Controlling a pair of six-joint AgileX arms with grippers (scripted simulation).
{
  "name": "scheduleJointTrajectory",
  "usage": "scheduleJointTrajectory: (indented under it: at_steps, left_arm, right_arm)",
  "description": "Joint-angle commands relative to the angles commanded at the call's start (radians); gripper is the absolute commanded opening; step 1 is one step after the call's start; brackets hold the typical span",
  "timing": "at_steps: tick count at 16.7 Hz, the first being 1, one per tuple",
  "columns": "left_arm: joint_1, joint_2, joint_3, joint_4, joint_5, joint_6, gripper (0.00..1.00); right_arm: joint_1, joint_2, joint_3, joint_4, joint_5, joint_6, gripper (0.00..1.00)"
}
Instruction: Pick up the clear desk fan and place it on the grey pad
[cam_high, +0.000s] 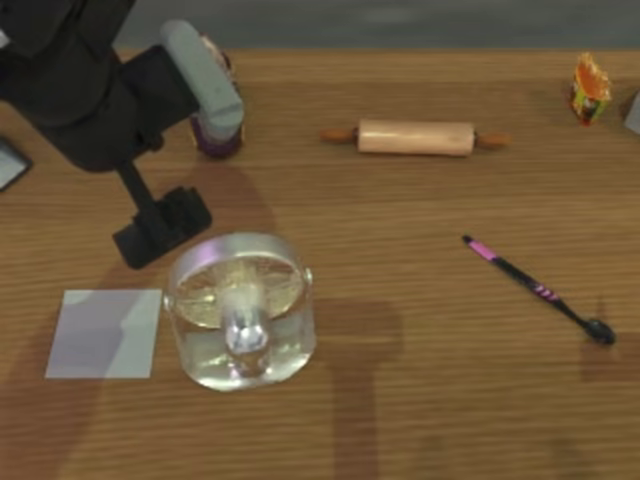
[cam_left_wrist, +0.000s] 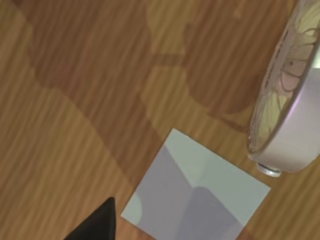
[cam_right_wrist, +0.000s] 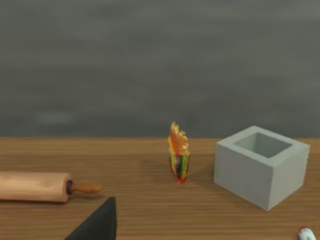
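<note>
Left end effector (cam_high: 160, 228) above table, grip state unclear, clear desk fan (cam_high: 241, 310) beside grey pad (cam_high: 104, 333), no writing legible

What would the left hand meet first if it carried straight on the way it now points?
Probably the grey pad: in the left wrist view it lies just ahead of the left hand, with the clear desk fan off to one side. Depth is unclear, so it might reach bare table first.

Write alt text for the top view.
The clear desk fan stands on a wooden table just right of the grey pad, with the left gripper hovering behind it. A rolling pin, toothbrush and snack bag lie farther right.
</note>
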Motion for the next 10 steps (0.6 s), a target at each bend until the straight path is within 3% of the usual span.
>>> scheduleJointTrajectory:
  at_steps: [5,10]
  left_arm:
    - [-0.088,0.310,0.277,-0.227,-0.001,0.131,1.00]
    - [-0.112,0.385,0.347,-0.291,-0.001,0.166,1.00]
  right_arm:
    - [0.000,0.000,0.000,0.000,0.000,0.000,1.00]
    - [0.000,0.000,0.000,0.000,0.000,0.000,1.00]
